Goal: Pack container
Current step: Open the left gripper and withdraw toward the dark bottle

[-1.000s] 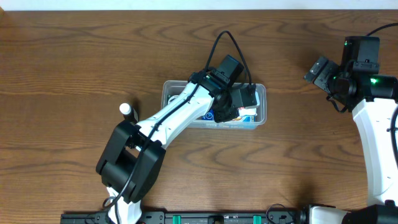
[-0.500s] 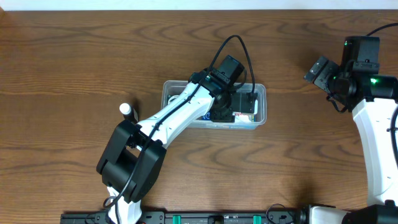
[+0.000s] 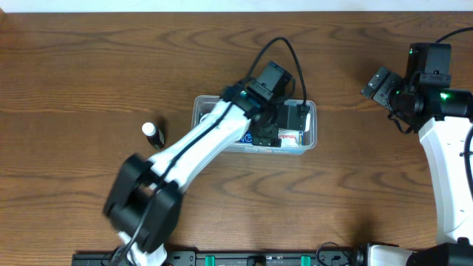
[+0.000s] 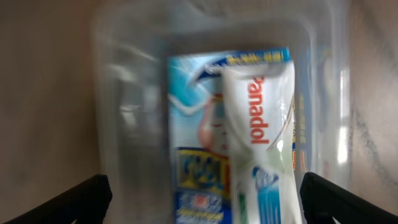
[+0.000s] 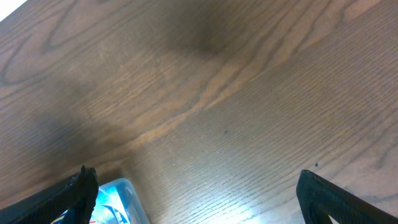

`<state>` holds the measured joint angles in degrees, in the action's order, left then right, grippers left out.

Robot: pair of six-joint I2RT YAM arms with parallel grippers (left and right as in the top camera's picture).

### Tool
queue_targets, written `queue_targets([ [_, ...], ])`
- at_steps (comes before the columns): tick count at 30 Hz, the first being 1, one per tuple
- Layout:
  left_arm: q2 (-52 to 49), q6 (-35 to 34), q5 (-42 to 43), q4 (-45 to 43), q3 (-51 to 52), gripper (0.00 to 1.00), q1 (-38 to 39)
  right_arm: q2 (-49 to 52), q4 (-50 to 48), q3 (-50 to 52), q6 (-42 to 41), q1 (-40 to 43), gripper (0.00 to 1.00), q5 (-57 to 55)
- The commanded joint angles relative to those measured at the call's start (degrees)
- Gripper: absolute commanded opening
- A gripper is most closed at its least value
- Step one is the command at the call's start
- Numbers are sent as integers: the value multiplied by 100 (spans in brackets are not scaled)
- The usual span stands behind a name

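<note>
The container holds a white box on a blue box. The left hand hangs above, spread and empty. The little bottle at nine o'clock is likely next.

Left arm stretched far forward, left gripper pointing down, fingers spread wide; right arm sat aside, right gripper likewise parted.
</note>
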<state>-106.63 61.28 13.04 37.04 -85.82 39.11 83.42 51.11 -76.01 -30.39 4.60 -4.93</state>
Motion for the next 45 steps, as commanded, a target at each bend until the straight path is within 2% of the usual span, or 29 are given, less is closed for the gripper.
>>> queue_targets([
  [1, 894, -658, -144, -31, -131, 98, -59, 17, -9, -26, -39, 26, 99, -42],
  [3, 1241, -1589, -442, -87, -131, 98, -157, 17, -9, -26, -42, 26, 99, -42],
  [8, 1908, -5040, -2017, 101, -131, 98, -935, 17, -9, -26, -42, 26, 99, -42],
  [11, 1950, -6157, -2159, 802, -131, 98, -1759, 17, -7, -26, -42, 26, 99, -42],
  [17, 1683, -6686, -1880, 1941, -129, 98, -3060, 17, -7, -26, -39, 26, 99, -42],
  [19, 1593, -6996, -1716, 2151, -114, 98, -3364, 17, -9, -26, -39, 26, 99, -42],
  [23, 1469, -7108, -1405, 2302, 17, 98, -3705, 17, -9, -26, -42, 26, 99, -42],
  [34, 754, -7729, -1342, 2422, 531, 98, -3797, 17, -9, -26, -42, 26, 99, -42],
  [45, 341, -7945, -1191, 1886, 949, 98, -3818, 17, -7, -26, -39, 26, 99, -42],
])
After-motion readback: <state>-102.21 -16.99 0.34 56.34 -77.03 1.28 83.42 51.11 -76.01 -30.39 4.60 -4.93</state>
